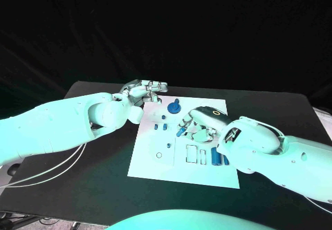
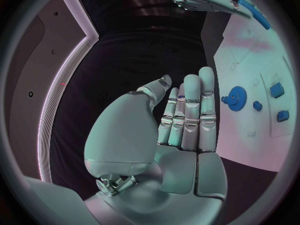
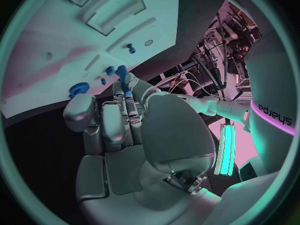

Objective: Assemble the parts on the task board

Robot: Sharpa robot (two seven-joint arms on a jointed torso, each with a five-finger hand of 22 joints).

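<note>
The white task board lies in the middle of the black table. My right hand hovers over the board's middle and pinches a slim blue peg at its fingertips; the peg sticks out between the fingers toward the board. A blue gear stands near the board's far edge, also seen as the gear. My left hand hangs over the board's far left corner, with straight fingers and nothing in them. Two long blue parts lie in slots near the right hand's wrist.
Small blue pieces stand left of the right hand's fingertips. Empty rectangular slots and a round hole mark the board's near half. Bare black table surrounds the board on all sides.
</note>
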